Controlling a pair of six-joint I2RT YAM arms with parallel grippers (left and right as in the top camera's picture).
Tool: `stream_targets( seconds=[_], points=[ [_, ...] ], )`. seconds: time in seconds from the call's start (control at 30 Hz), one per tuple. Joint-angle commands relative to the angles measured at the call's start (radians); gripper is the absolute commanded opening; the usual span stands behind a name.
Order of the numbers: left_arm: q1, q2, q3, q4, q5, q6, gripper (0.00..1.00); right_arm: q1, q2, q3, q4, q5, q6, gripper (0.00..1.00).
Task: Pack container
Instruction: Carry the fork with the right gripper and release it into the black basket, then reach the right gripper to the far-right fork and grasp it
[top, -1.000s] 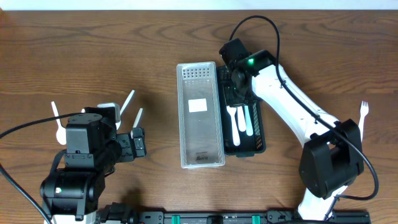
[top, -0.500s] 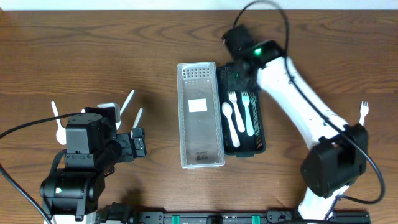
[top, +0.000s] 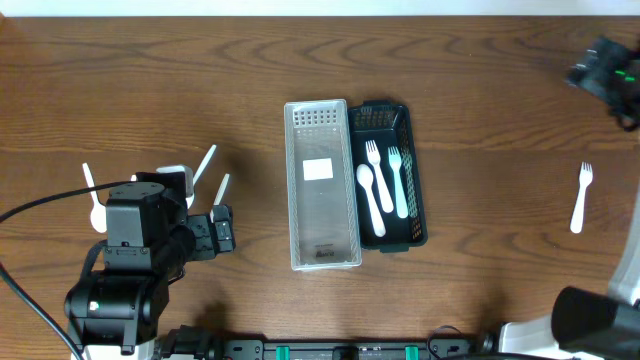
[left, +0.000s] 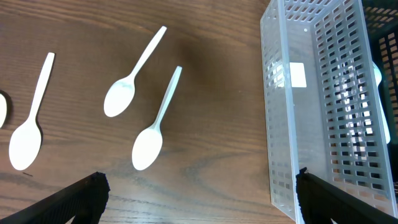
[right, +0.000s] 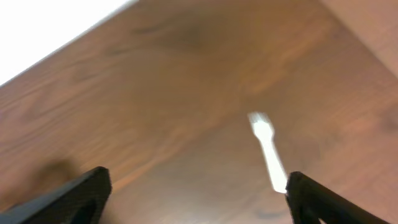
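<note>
Clear perforated bin (top: 322, 232), black slotted tray (top: 380, 117), white fork (top: 581, 198)

The left arm (top: 128, 250) is a stack of boxy matt-black housings on a white base, with a thin black cable (top: 40, 205) curving into it from the tabletop's left edge. The left gripper (top: 224, 228) is black as well; its fingers (left: 78, 198) end in rough, toothed edges (clearest from the wrist camera). The right arm (top: 610, 75) shows a black joint with a green light at the tabletop's far right corner, and a white link beside a rounded black housing (top: 595, 318) at the near right corner. The right gripper (right: 196, 193) has black fingers (right: 65, 198), blurred.
</note>
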Motion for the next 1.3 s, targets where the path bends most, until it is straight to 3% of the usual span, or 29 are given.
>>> stream_targets(
  seconds=[0.0, 0.23, 0.7, 1.27],
  points=[
    [0.000, -0.001, 0.015, 0.001, 0.010, -0.001, 0.98, -0.118, 0.058, -0.068, 0.021, -0.020, -0.084, 0.99],
    [0.000, -0.001, 0.015, 0.001, 0.010, -0.001, 0.98, -0.260, 0.173, -0.233, 0.158, -0.101, -0.266, 0.99],
    [0.000, -0.001, 0.015, 0.001, 0.010, -0.002, 0.98, -0.294, 0.446, -0.288, 0.288, -0.116, -0.294, 0.99],
    [0.000, -0.001, 0.015, 0.001, 0.010, -0.002, 0.98, -0.295, 0.581, -0.289, 0.344, -0.185, -0.354, 0.99]
  ],
)
